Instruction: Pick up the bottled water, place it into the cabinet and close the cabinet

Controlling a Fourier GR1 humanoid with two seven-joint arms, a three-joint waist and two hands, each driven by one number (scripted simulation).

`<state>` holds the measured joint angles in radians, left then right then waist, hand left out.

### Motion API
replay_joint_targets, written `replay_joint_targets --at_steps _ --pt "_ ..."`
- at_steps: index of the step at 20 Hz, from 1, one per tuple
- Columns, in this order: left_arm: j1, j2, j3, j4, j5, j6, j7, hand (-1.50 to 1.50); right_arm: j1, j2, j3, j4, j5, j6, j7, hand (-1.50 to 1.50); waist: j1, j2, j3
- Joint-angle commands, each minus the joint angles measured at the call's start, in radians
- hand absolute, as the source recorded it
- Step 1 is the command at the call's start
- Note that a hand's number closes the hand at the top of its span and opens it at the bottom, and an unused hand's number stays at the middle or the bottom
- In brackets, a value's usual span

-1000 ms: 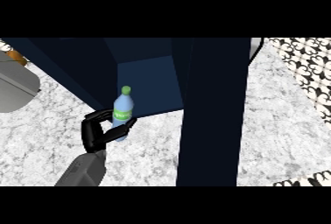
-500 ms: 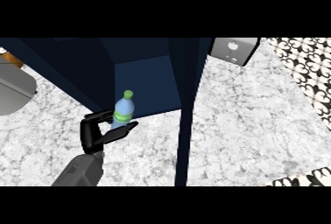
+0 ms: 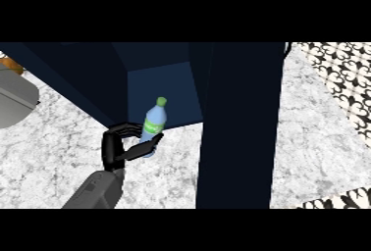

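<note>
Bottled water (image 3: 153, 123) stands nearly upright, its green cap tipped slightly toward the cabinet (image 3: 163, 81), at the front lip of the dark blue interior. The left hand (image 3: 121, 145) is curled round the bottle's lower body, thumb on the near side and fingers on the far side. Gripping it low keeps the neck and cap free to pass under the cabinet's upper edge. The bottle's base appears to sit at the threshold between the marbled counter (image 3: 58, 147) and the cabinet floor; whether it rests on either cannot be told. The cabinet door (image 3: 239, 127) stands open, its broad face toward the viewer, just right of the opening, so the way in is unobstructed. The right hand does not show. Judgement: placement is under way, not finished; release and closing the door remain.
</note>
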<state>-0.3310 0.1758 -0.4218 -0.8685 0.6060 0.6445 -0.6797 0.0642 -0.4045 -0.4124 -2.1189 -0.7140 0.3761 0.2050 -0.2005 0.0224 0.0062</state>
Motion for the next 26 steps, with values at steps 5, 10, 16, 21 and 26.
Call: replay_joint_targets --at_steps 5,10,16,21,26 --pt "-0.301 -0.060 0.005 -0.002 0.010 -0.061 0.048 1.50 0.029 -0.011 -0.010 -0.020 0.011 0.021 0.003 -1.50 0.004 -0.006 -0.009" --pt "-0.297 -0.096 -0.015 0.001 0.025 -0.101 0.034 1.50 0.031 -0.023 -0.044 -0.028 0.012 0.018 0.000 -1.50 0.066 -0.015 -0.009" --pt "-0.264 -0.137 -0.027 0.004 0.060 -0.201 0.011 1.50 0.070 -0.021 -0.049 -0.062 0.004 0.035 0.009 -1.50 0.105 -0.020 -0.008" --pt "-0.284 -0.146 -0.010 0.018 0.098 -0.292 0.028 1.50 0.102 -0.032 -0.038 -0.129 -0.020 0.038 0.051 1.50 0.127 -0.022 -0.009" --pt "-0.175 -0.130 -0.039 -0.025 0.103 -0.448 -0.017 1.50 0.216 -0.005 -0.066 -0.265 -0.066 0.055 0.092 1.50 0.173 -0.028 -0.007"
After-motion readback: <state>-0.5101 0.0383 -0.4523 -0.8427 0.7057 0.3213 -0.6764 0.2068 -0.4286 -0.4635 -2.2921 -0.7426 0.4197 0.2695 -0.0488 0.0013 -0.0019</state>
